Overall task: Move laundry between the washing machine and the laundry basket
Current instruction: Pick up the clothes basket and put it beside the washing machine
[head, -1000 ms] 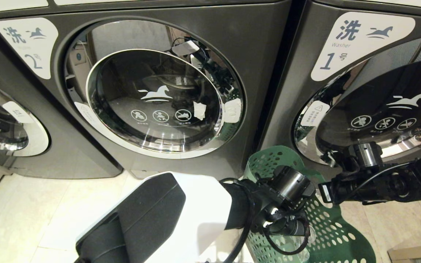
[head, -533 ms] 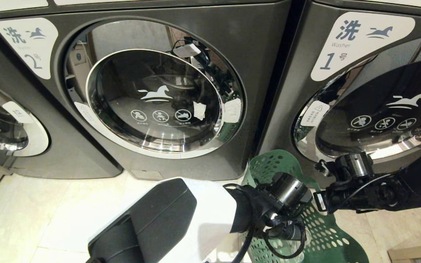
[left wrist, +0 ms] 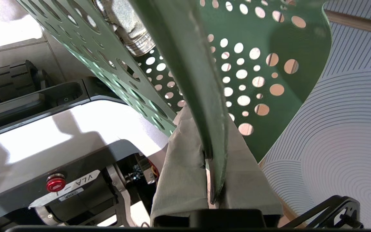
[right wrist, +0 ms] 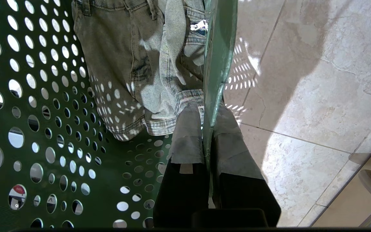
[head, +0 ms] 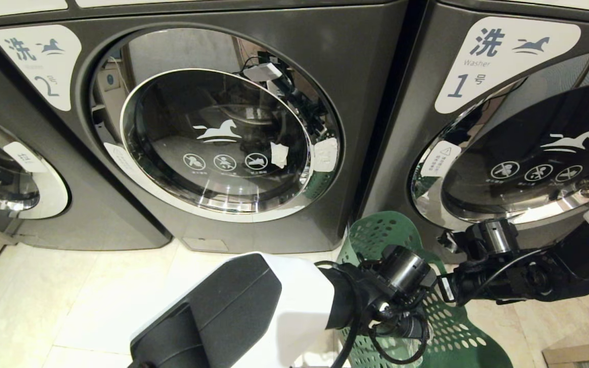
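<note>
Both grippers pinch the rim of the green laundry basket (head: 386, 230), which sits at about five o'clock in the head view, low in front of the gap between washing machine 2 (head: 212, 133) and machine 1 (head: 519, 133). The left gripper (left wrist: 213, 180) clamps one wall edge, fingers pressed onto the plastic; the right gripper (right wrist: 208, 154) clamps another. The denim laundry (right wrist: 140, 71) lies inside the basket, at eleven o'clock from the right fingers. Machine 2's door is closed.

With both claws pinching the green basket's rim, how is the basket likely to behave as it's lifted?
The laundry basket is thin perforated plastic, so probably light and somewhat flexible. The rim is narrow where the right claw and left claw clamp, so it may twist. The denim laundry would likely slide inside.
</note>
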### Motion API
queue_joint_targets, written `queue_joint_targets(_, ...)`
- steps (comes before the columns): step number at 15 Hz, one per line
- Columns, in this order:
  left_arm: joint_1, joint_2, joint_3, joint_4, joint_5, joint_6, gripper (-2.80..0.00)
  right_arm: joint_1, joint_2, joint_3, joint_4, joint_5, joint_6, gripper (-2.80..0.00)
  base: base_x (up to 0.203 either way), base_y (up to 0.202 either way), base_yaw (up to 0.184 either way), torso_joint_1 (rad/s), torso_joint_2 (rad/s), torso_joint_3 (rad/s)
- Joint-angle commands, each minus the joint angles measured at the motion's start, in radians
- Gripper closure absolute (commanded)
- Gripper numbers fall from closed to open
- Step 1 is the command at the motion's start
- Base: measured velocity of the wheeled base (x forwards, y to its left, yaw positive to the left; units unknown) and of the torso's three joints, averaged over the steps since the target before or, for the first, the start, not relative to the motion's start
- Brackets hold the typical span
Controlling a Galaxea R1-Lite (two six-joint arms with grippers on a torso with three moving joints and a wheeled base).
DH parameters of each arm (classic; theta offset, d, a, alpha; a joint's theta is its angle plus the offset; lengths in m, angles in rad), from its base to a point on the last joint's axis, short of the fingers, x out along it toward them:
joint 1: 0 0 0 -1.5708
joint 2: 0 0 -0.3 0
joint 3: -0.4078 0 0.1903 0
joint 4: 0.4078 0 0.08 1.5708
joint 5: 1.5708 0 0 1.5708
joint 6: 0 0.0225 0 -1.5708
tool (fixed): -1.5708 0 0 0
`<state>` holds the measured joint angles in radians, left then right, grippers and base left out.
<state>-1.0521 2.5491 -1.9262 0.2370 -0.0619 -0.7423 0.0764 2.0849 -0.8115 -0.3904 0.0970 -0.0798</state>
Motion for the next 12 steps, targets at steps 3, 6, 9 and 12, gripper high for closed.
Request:
queue_joint_targets(3,0.003,0.002,0.001,-0.018,0.008,-0.03,0.0,0.002,0.001,0.0,-0.002,0.003,-0.002,0.0,0.0,0.0,0.0,0.0,0.0,0.0)
queue_joint_targets(6,0.003,0.0,0.003,-0.009,0.015,-0.032,0.0,0.0,0.002,0.0,-0.002,0.001,-0.002,0.0,0.0,0.0,0.0,0.0,0.0,0.0)
queue_joint_targets(9,0.003,0.003,0.001,-0.019,0.028,-0.028,-2.8,0.0,0.004,0.002,-0.002,0.001,-0.002,0.0,0.0,0.0,0.0,0.0,0.0,0.0)
queue_joint_targets(12,0.003,-0.005,0.005,-0.004,0.03,-0.031,-2.8,0.0,0.026,0.002,-0.006,0.003,0.004,0.0,0.0,0.0,0.0,0.0,0.0,0.0)
